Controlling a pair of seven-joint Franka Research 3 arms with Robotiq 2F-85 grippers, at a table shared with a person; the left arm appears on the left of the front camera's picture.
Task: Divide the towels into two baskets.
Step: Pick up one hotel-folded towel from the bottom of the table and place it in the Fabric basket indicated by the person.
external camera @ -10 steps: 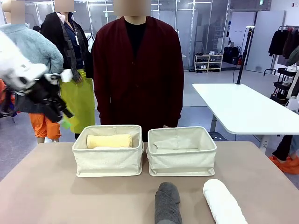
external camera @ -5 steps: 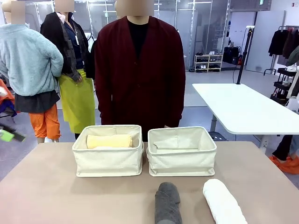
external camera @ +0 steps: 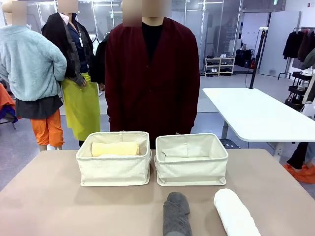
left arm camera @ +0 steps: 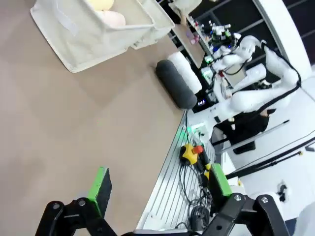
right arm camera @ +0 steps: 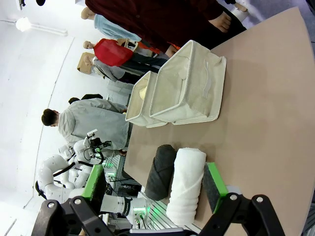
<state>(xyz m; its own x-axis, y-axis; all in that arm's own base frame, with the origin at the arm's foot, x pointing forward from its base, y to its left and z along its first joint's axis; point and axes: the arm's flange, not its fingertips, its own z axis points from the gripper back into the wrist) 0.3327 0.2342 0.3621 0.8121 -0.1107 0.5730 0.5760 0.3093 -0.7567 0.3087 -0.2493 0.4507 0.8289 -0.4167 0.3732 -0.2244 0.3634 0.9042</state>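
Two cream canvas baskets stand side by side mid-table. The left basket [external camera: 113,170] holds a pale yellow towel [external camera: 115,148] with a cream-white roll [external camera: 112,156] just showing under it. The right basket [external camera: 192,170] looks empty. Near the front edge lie a dark grey towel [external camera: 177,214] and a white towel [external camera: 235,213]. My left gripper [left arm camera: 160,187] hangs open over bare table, far from the basket [left arm camera: 74,39] and the grey towel [left arm camera: 176,84]. My right gripper [right arm camera: 153,184] is open above the white towel [right arm camera: 189,179] and the grey towel [right arm camera: 160,169].
A person in a dark red cardigan [external camera: 152,78] stands right behind the baskets. Clothed mannequins stand at the back left. A white table [external camera: 256,115] is at the back right. A yellow box with a red button [left arm camera: 191,152] sits on the metal frame at the table's near edge.
My left arm, seen at the picture's left a second ago, has drawn back out of the front view. The person has shifted a little to the right. Towels and baskets have not moved.
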